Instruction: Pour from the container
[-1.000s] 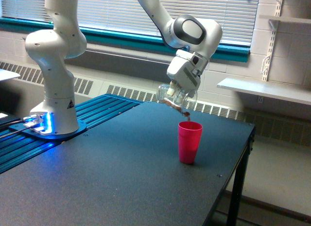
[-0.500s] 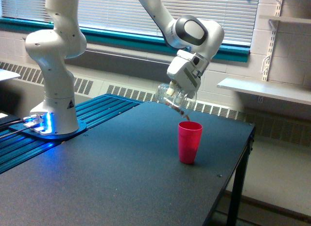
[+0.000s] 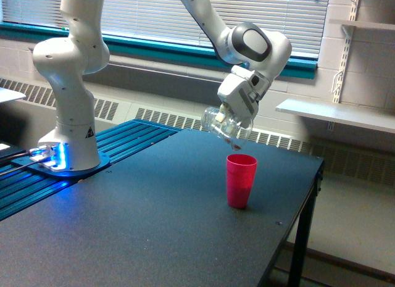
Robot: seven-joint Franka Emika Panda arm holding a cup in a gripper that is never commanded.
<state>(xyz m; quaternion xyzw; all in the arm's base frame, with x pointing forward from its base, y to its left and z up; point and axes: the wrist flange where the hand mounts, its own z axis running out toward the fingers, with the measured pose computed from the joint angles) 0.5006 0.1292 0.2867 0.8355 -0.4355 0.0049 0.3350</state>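
Exterior view. Nearest the camera, the dark table (image 3: pixel 142 237) fills the lower frame, its surface matte and speckled, with one black leg visible at about 4 o'clock under the exterior view's right edge. On the table, right of centre, the pink cup (image 3: pixel 241 180) stands upright and open-mouthed, nothing touching it. Directly above it and slightly toward 11 o'clock hangs the container (image 3: pixel 225 125), a clear glass-like vessel tipped steeply so that its mouth faces down toward 4–5 o'clock, toward the pink cup's rim; the two are apart, with a gap of air between. A small amount of brownish material sits at the container's lower lip, and a tiny dark fleck shows just above the pink cup's rim. The gripper (image 3: pixel 233 117) is clamped on the container from the upper side, fingers largely hidden behind the glass, so the exact contact points cannot be resolved. The white wrist and its dark-capped joint rise toward 1 o'clock from the gripper, and the arm link runs off toward 11 o'clock to the top of the frame. At 9 o'clock, the robot base (image 3: pixel 68 102) stands on a blue ribbed platform (image 3: pixel 37 188) with a glowing blue light at its foot. Farthest back: window blinds (image 3: pixel 160 15), a teal sill, a baseboard heater grille, and a wall shelf (image 3: pixel 336 114) at 3 o'clock.
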